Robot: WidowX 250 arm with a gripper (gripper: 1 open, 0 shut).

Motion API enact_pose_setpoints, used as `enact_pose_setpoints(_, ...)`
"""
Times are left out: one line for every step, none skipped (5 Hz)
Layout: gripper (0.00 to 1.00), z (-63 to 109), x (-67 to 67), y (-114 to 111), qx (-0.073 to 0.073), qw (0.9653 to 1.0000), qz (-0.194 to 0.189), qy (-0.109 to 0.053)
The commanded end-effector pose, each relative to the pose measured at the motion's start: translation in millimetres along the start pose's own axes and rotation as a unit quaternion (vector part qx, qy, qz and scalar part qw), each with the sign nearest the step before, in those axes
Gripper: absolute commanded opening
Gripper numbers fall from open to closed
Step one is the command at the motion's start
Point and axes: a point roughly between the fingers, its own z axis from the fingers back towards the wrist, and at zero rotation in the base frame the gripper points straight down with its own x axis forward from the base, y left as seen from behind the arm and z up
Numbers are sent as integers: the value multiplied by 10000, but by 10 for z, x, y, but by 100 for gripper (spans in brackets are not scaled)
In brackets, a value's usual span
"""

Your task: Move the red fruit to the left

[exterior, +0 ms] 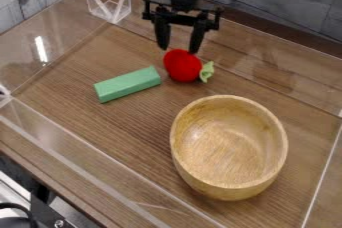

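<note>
The red fruit [182, 65], small and matte with a green leaf on its right side, lies on the wooden table between the green block and the back wall. My gripper [182, 42] points down just behind and above it. Its two black fingers [163, 39] stand apart with nothing between them, and they do not touch the fruit.
A green rectangular block [127, 85] lies left of the fruit. A large wooden bowl [229, 177] stands at the front right. Clear plastic walls [40, 47] fence the table, with a clear bracket [107, 5] at the back left.
</note>
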Motion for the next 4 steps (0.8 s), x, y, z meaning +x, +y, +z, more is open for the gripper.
enact_pose_setpoints(0,363,30,78,-103,9988,-113,-456)
enact_pose_setpoints(100,426,-26,115,-90,9987,-211,-460)
enact_pose_setpoints(100,357,-1,83,-38,9972,-579,-473)
enact_pose_setpoints(100,225,9,31,24,9942,-970,-470)
